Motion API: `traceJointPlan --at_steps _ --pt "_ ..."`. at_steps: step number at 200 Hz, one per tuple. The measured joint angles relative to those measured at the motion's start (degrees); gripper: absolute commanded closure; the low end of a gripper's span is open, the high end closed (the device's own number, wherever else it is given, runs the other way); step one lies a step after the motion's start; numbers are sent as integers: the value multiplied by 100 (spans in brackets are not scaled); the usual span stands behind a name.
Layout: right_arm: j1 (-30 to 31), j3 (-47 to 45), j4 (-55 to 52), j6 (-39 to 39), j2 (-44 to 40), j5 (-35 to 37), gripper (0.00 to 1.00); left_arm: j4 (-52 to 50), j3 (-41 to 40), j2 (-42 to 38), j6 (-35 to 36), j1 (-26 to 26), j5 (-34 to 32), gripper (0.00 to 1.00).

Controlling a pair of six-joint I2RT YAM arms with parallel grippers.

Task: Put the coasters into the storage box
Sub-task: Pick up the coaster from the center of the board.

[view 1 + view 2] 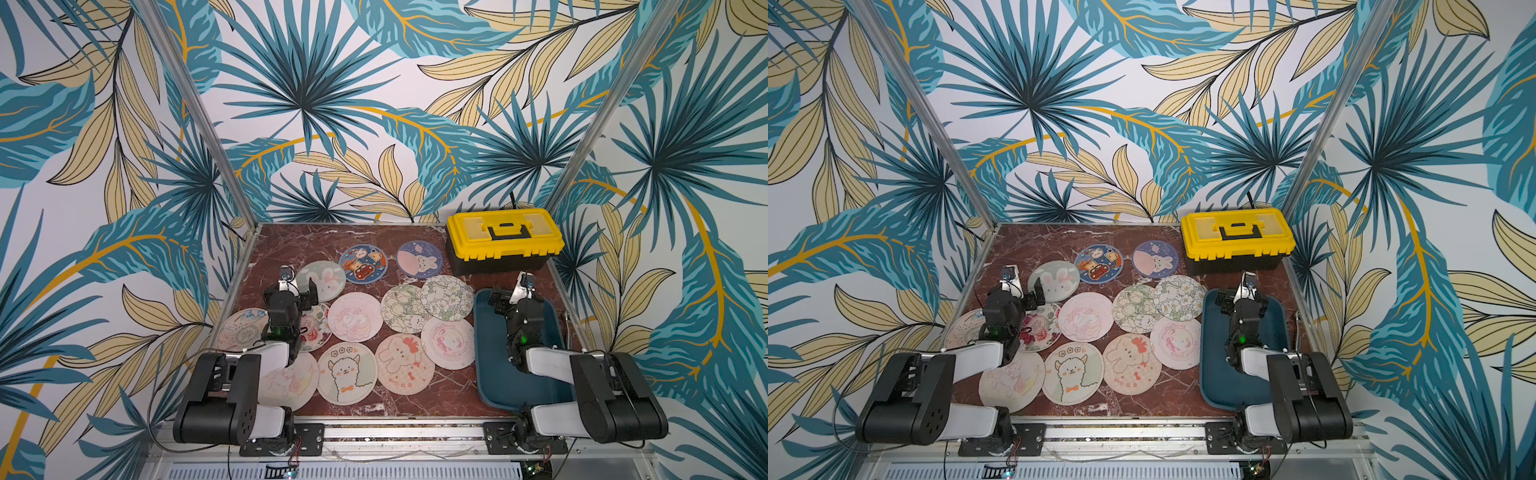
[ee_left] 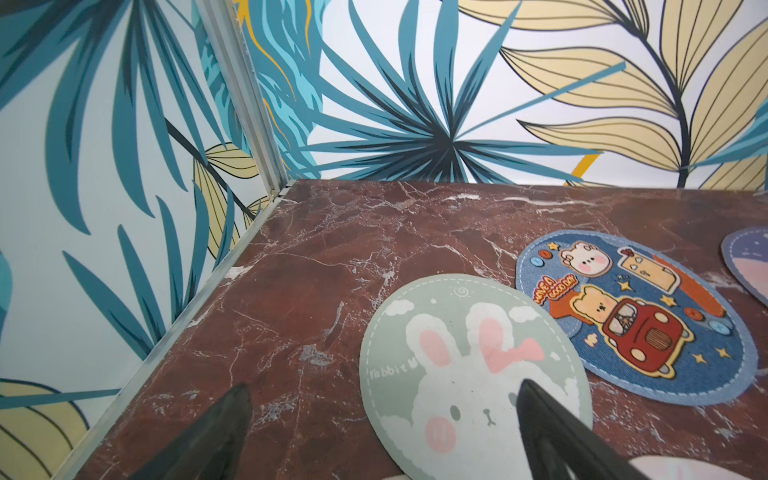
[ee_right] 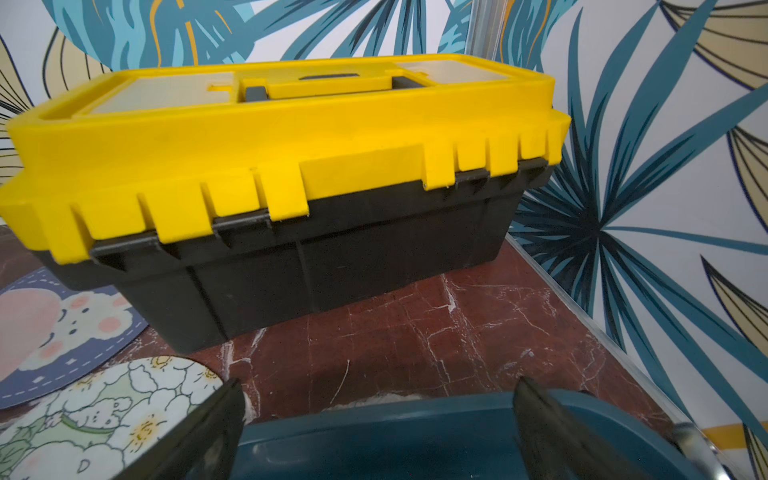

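Observation:
Several round coasters lie flat and partly overlapping on the red marble table (image 1: 291, 245). They include a green rabbit coaster (image 1: 328, 276) (image 2: 457, 374), a blue bear coaster (image 1: 363, 263) (image 2: 644, 316) and a white flower coaster (image 1: 446, 297) (image 3: 116, 407). The dark teal storage box (image 1: 490, 374) (image 1: 1214, 374) (image 3: 374, 440) sits at the right. My left gripper (image 1: 301, 286) (image 1: 1025, 286) (image 2: 383, 388) hangs open and empty, well above the table near the green rabbit coaster. My right gripper (image 1: 513, 293) (image 1: 1241, 296) (image 3: 377, 386) is open and empty above the box's far end. The right arm hides part of the box floor.
A yellow-lidded black toolbox (image 1: 503, 241) (image 1: 1237, 241) (image 3: 291, 166) stands at the back right, just beyond the storage box. Leaf-patterned walls with metal posts close in the table on three sides. Bare marble shows at the back left.

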Motion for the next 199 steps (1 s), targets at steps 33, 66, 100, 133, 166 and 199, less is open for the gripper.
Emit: traceJointPlan --at_steps 33,66,100,133,166,199 --pt "2 658 -1425 101 -479 -68 0 -1032 841 -116 -81 -341 -2 0" --pt "13 1626 -3034 400 -695 -149 0 -1950 1635 -155 -566 -544 269 0" --pt "74 2590 -4677 789 -669 -258 1 -2883 2485 162 -1108 -872 605 0" --pt "389 3034 -5700 990 -581 -330 0 -3593 2990 697 -1440 -1419 874 1" --pt "721 3342 -6566 1104 -367 -455 0 -4083 3338 1207 -1668 -1871 1215 1" --pt "1034 3521 -7097 1226 -144 -538 1 -4223 3696 1606 -1908 -2199 1547 0"
